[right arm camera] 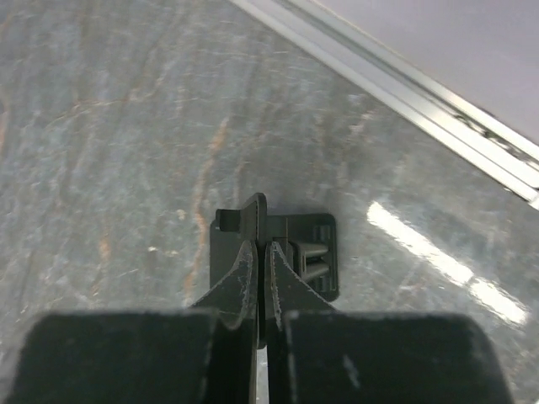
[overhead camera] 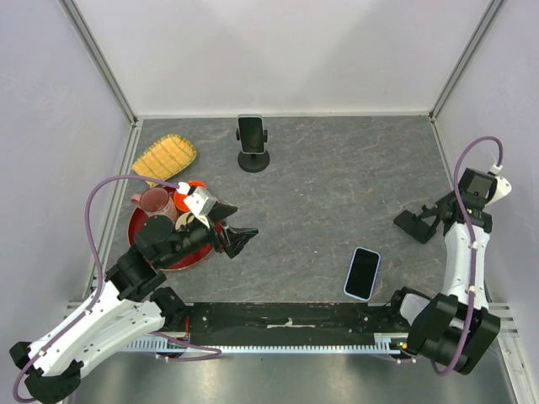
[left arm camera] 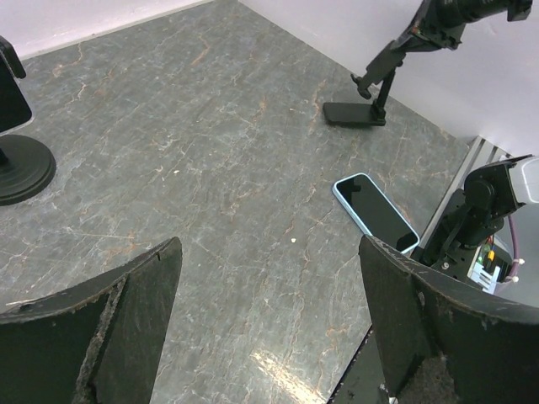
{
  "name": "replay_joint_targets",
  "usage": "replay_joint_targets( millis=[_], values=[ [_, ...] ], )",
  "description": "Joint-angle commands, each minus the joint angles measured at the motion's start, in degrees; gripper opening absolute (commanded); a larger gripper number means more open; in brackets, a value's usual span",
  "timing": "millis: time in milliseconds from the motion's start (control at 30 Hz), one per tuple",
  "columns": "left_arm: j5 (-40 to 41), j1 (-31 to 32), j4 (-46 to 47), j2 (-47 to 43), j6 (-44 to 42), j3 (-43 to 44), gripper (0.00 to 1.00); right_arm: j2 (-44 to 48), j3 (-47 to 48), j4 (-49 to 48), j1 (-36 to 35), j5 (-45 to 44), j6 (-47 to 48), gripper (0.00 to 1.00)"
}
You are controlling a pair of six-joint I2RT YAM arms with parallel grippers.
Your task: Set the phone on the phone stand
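The phone (overhead camera: 362,273), dark-screened in a light-blue case, lies flat on the table at the near right; it also shows in the left wrist view (left arm camera: 376,212). A black folding phone stand (overhead camera: 413,225) is held just above the table at the right. My right gripper (overhead camera: 431,215) is shut on the stand's upright plate (right arm camera: 268,220), fingers (right arm camera: 242,278) pinching it edge-on above its base. My left gripper (overhead camera: 242,239) is open and empty, hovering over bare table left of the phone, jaws wide in the left wrist view (left arm camera: 269,252).
A second, round-based stand (overhead camera: 253,158) with a dark phone (overhead camera: 250,133) clipped in it stands at the back centre. A red plate (overhead camera: 143,240) with cups and a yellow woven basket (overhead camera: 164,156) sit at the left. Metal rails edge the table.
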State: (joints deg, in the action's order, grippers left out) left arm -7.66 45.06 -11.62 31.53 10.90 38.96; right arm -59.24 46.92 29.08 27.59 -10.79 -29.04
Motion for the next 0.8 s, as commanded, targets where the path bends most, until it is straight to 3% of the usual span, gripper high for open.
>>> replay_joint_targets(
  millis=[0, 233, 367, 600, 767],
  values=[
    [-0.1, -0.4, 2.2, 0.0, -1.7, -0.2, 0.91, -3.8, 5.6, -5.5, -4.8, -1.7, -1.7, 0.00],
    [1.2, -0.5, 1.7, -0.2, -1.9, 0.0, 0.91, -8.9, 9.7, -12.7, -16.1, 0.1, 1.3, 0.00],
    [2.1, -0.5, 1.1, -0.5, -2.3, -0.1, 0.91, -15.0, 12.1, -17.7, -22.9, 7.3, 5.7, 0.00],
    [3.3, -0.6, 1.2, -0.9, -2.4, -0.1, 0.91, -21.9, 16.5, -20.6, -34.0, 35.3, 20.1, 0.00],
    [3.6, -0.6, 1.2, -1.3, -2.5, -0.3, 0.91, -25.2, 20.2, -10.8, -44.9, 45.5, 41.4, 0.00]
  ],
)
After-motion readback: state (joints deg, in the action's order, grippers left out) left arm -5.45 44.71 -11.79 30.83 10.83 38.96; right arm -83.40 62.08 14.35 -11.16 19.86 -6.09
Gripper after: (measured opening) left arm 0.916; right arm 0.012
